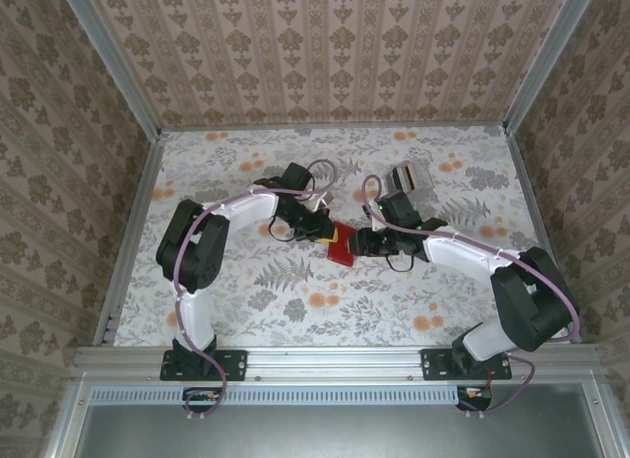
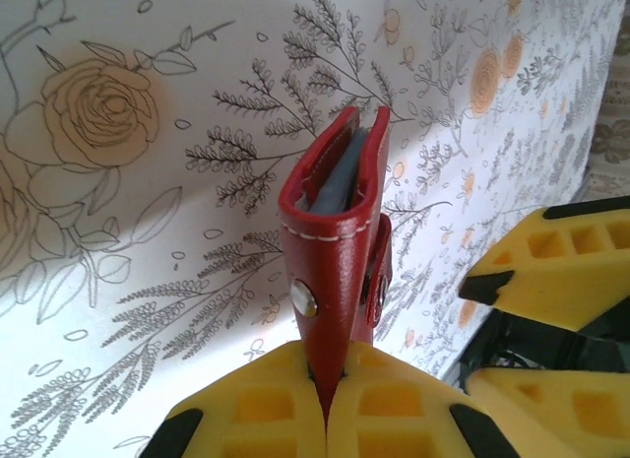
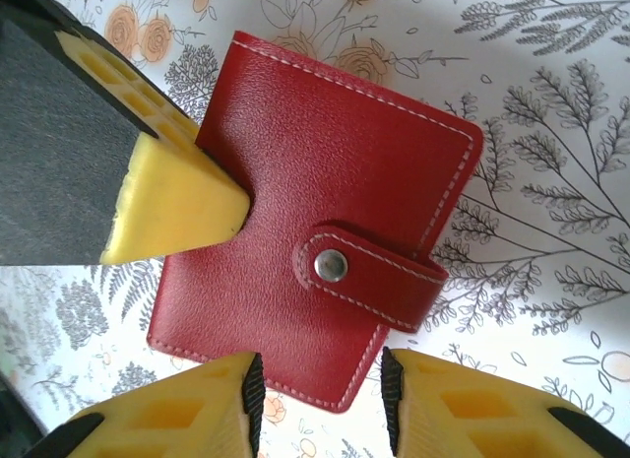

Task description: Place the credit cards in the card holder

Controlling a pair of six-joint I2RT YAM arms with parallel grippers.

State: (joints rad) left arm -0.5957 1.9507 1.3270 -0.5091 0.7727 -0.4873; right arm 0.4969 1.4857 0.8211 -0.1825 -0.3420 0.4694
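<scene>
Pinching the small red leather-like folding card holder (image 2: 335, 271) over the middle of the floral table (image 1: 246, 300).
Left gripper (image 2: 328, 369) is clamped on one edge, the holder's long axis running across its fingers, a pale grey-blue card (image 2: 340, 172) tucked inside; right gripper (image 3: 320, 369) stands parted around a neighbouring corner, not gripping.

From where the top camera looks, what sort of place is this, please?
Probably a small enclosed robot test cell, not a lived-in room. Wallpapered walls close it on three sides, aluminium frame rails edge the floral-covered table, and the left arm and right arm are bolted at its near edge.
</scene>
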